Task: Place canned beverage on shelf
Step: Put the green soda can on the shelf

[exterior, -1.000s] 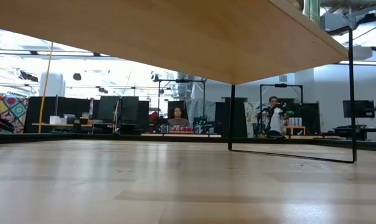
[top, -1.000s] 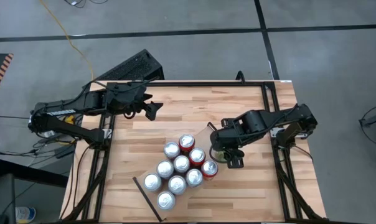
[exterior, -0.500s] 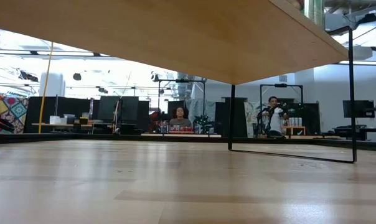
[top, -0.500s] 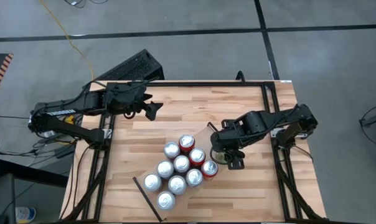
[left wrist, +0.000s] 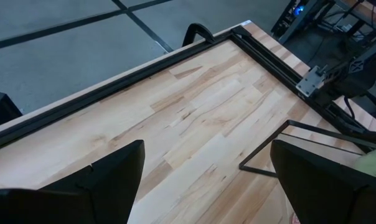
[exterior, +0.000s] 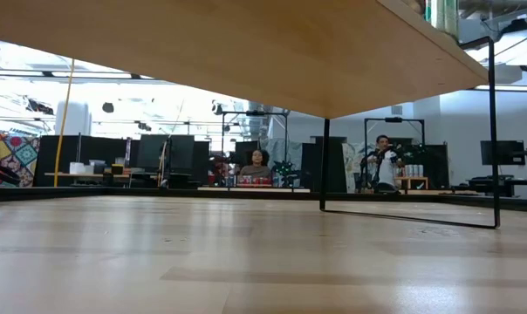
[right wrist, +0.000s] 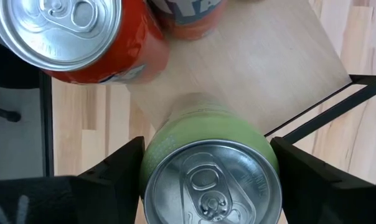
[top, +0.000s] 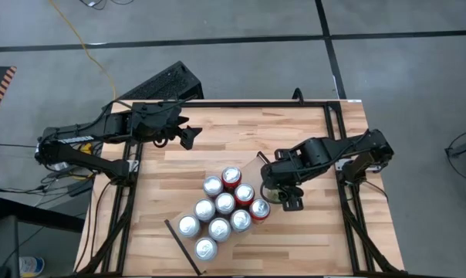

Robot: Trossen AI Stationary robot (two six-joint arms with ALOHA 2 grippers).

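The shelf (top: 254,179) is a pale board on thin black legs that stands aslant on the striped tabletop; the low view looks under it (exterior: 246,52). Several cans (top: 217,212) stand upright on it, among them a red one (right wrist: 82,37). A green can (right wrist: 210,180) stands upright at the shelf's right corner (exterior: 442,13). My right gripper (right wrist: 210,186) points down over this can, open, one finger on each side of it. My left gripper (top: 188,137) hangs open above the table's far left with nothing between its fingers (left wrist: 203,180). My right gripper comes at the green can from above, pointing down, with its fingers (right wrist: 122,180) close beside the can's two opposite sides (right wrist: 152,162). I cannot tell whether they touch it. The can stands upright with its base on the shelf.
The other cans crowd the shelf just left of the green can. Black frame rails (top: 349,193) run along the table's left, right and far edges. Bare tabletop (top: 241,131) lies beyond the shelf. A black box lies off the far left corner. People sit in the room behind (exterior: 386,161).
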